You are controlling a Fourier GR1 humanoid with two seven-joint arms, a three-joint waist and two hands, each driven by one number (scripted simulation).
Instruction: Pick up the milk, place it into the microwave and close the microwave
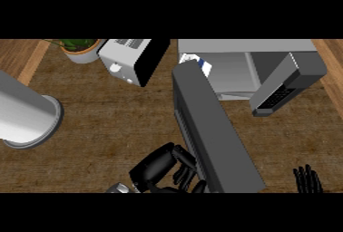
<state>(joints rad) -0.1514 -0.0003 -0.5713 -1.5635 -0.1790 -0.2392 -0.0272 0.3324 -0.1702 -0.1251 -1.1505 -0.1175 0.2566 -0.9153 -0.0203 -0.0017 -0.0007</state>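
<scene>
One hand, the left hand [161, 166], is curling its fingers against the microwave door [213, 131], whose long edge is pointing toward the milk [198, 63] sitting inside the microwave [247, 45]; right hand [307, 178] resting, fingers relaxed.

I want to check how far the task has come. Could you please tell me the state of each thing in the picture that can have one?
microwave door: open, swung out towards the robot.
milk: upright inside the microwave, mostly hidden by the door.
microwave: open, holding the milk.
left hand: fingers curled, against the outer face of the door, near its free end.
right hand: open, fingers up, resting at the lower right edge.
toaster: on the counter, slots empty.
</scene>
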